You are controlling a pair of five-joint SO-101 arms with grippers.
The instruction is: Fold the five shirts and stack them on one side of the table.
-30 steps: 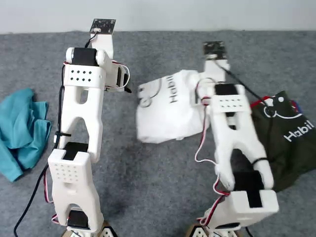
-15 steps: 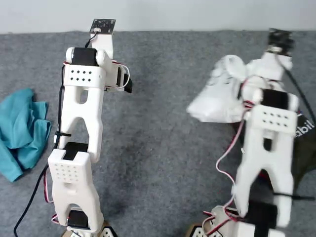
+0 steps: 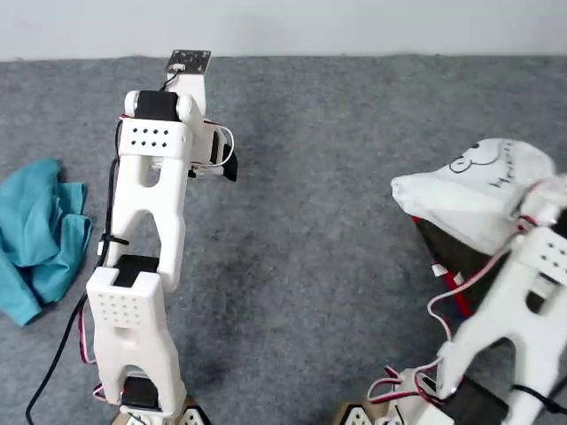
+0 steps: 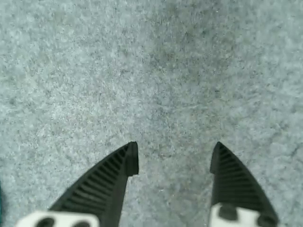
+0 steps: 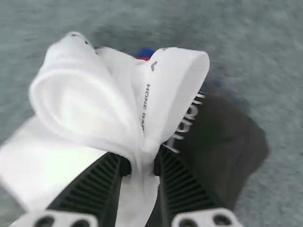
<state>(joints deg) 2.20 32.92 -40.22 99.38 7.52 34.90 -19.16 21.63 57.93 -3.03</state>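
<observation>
On my far left in the high view a teal shirt (image 3: 40, 235) lies crumpled in a heap near the edge of the grey carpeted table (image 3: 310, 266), well apart from both arms. Next along, the left arm (image 3: 146, 221) stretches toward the far side of the table. Its wrist view shows me the left gripper (image 4: 175, 156) with its two black jaws spread wide apart, nothing between them, and bare carpet beneath. No shirt lies anywhere near those jaws. Moving across the middle and over to my right, the white shirt (image 3: 474, 199) sits bunched at the table's right edge, just ahead of the right arm (image 3: 532, 274). From overhead I cannot see how it is held, because the arm's own links cover the grip. The right wrist view settles that: the right gripper (image 5: 141, 163) has its jaws pressed close together on a pinched fold of the white shirt (image 5: 94, 109), with the rest of the cloth billowing out in loose rolls beyond the fingertips. That view also shows a black shirt (image 5: 222, 142) folded on top of the stack beneath and beside the white one, with a small scrap of blue (image 5: 144, 53) peeking past the white cloth. From above, the black shirt (image 3: 440, 251) shows as a dark wedge under the white bundle.
</observation>
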